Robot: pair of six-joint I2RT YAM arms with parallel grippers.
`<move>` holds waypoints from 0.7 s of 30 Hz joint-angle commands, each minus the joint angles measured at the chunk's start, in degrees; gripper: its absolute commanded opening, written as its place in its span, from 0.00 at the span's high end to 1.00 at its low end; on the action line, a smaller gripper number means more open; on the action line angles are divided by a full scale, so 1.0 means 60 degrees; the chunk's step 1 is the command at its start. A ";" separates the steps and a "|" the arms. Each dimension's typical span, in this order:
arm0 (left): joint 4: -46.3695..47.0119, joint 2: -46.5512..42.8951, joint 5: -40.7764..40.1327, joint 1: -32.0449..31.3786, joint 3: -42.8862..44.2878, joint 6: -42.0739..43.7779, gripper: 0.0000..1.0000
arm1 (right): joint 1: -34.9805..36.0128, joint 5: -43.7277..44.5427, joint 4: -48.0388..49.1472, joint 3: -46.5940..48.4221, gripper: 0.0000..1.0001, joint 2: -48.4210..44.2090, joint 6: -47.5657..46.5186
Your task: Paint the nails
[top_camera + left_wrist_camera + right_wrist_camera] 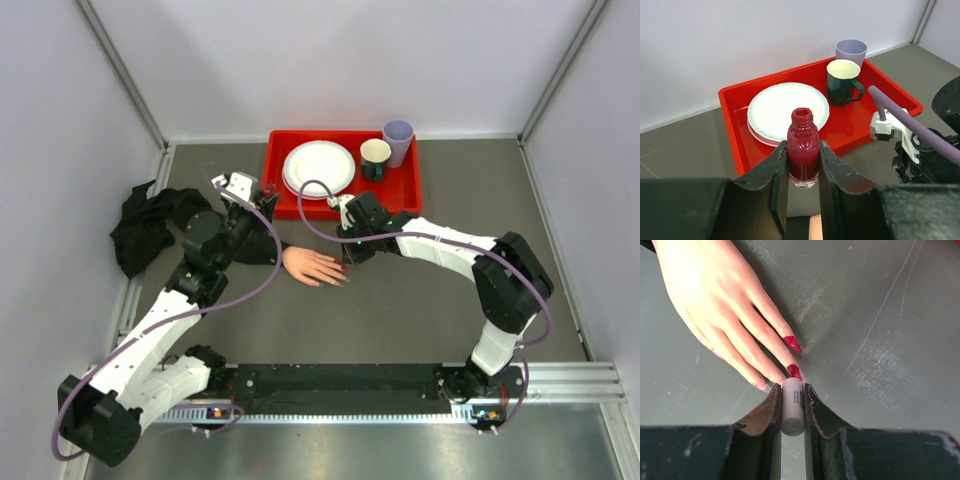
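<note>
Right gripper (791, 392) clamps white brush handle (792, 412), tip at nail (794, 372) (two red). Left gripper (803, 150) clamps open polish bottle (802, 125). Risk: hard press smears mannequin hand (705, 300); tilt spills polish.

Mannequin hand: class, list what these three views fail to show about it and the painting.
Right wrist view: the brush tip, hidden behind the cap in the right gripper, so its contact with the nails is unclear.
Top view: nail paint, too small on the hand.
Left wrist view: the hand, almost wholly hidden under the left gripper and bottle.
</note>
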 commanded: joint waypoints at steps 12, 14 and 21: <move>0.0546 -0.0058 0.0110 0.0038 0.0100 -0.0045 1.00 | -0.0053 0.0204 0.0099 0.0256 1.00 -0.0035 0.0058; 0.0546 -0.0058 0.0110 0.0038 0.0115 -0.0031 1.00 | -0.0053 0.0205 0.0099 0.0241 1.00 -0.0064 0.0058; 0.0546 -0.0044 0.0110 0.0038 0.0115 -0.0031 1.00 | -0.0068 0.0351 0.0055 0.0124 1.00 -0.0196 0.0028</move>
